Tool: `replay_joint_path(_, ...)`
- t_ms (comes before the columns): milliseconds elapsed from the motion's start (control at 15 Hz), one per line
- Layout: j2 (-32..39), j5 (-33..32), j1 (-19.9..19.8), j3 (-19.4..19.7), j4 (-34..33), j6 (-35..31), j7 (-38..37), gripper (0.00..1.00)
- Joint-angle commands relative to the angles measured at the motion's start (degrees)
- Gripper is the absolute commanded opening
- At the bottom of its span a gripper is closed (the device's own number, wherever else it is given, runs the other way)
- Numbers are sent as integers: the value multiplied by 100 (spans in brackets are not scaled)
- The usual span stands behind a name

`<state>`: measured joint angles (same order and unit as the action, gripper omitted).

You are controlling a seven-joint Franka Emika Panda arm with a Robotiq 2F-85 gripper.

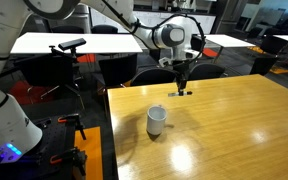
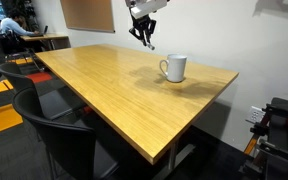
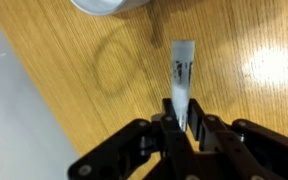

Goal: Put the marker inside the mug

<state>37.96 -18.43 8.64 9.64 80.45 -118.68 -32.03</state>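
Now the gripper (image 3: 182, 126), jaws apparently clamped on the marker (image 3: 182, 72), should center over the mug (image 1: 157, 120), turning it vertical.

Upright on wooden table (image 2: 104, 95), toward its far right corner: white mug (image 2: 174, 68), handle turned left. Up and left of it, clear of the tabletop: gripper (image 2: 144, 37) pointing down, clamped on thin white marker (image 2: 150, 44). Along near side: black chairs (image 2: 59, 140).
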Motion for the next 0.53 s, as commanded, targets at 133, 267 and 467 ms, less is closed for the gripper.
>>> replay_joint_path(133, -314, -401, 245, 271, 446, -184, -1072, 5)
replay_joint_path(267, -344, -572, 306, 332, 498, -168, -1505, 5)
replay_joint_path(467, -393, -900, 418, 424, 590, -119, -2280, 5)
